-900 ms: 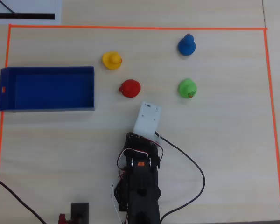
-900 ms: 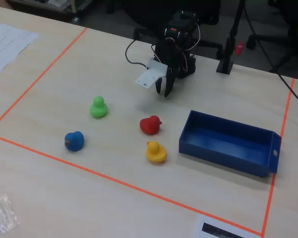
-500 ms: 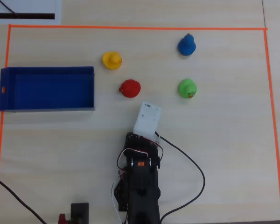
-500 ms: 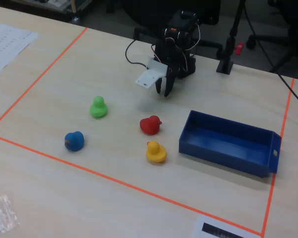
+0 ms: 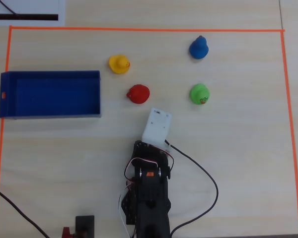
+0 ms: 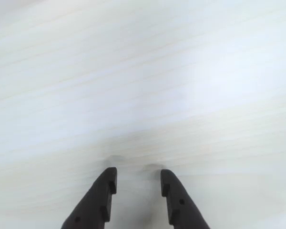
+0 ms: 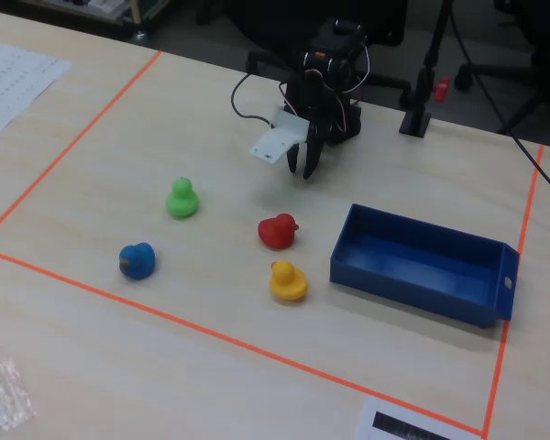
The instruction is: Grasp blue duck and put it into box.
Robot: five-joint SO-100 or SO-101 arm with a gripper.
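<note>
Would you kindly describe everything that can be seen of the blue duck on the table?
The blue duck is a small, glossy toy, seemingly rubber or plastic, with a rounded body and a smaller head. It lies tipped over on the pale wooden table, inside the orange tape border, nothing touching it. In the overhead view it sits at upper right, above the green duck; the gripper is far from it. Finer details are too small to tell.
</note>
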